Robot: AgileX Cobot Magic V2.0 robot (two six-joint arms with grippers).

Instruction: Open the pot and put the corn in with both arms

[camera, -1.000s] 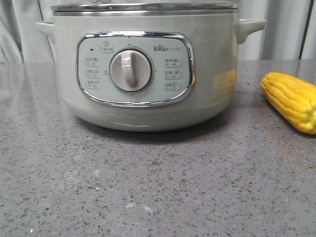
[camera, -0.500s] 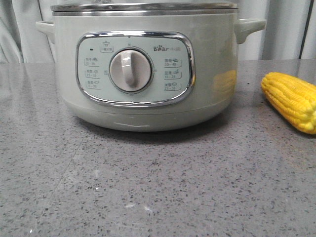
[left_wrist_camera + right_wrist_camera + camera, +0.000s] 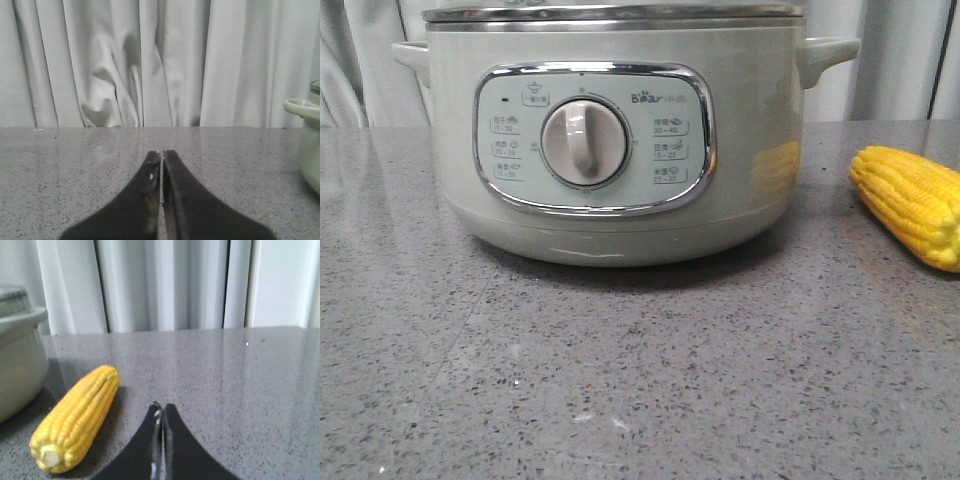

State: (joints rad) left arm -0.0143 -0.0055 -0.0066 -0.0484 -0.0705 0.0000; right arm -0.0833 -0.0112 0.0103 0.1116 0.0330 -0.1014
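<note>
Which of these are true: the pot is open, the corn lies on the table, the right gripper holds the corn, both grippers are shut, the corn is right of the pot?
1. The pot is open. False: its lid is on.
2. The corn lies on the table. True.
3. The right gripper holds the corn. False: it is shut on nothing, the corn lying beside it.
4. Both grippers are shut. True: the left gripper is shut too.
5. The corn is right of the pot. True.

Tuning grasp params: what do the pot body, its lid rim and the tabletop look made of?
pot: glossy pale green shell, plastic or enamelled metal; it mirrors the corn.
lid rim: bright polished metal.
tabletop: grey speckled stone-look, semi-gloss.
</note>
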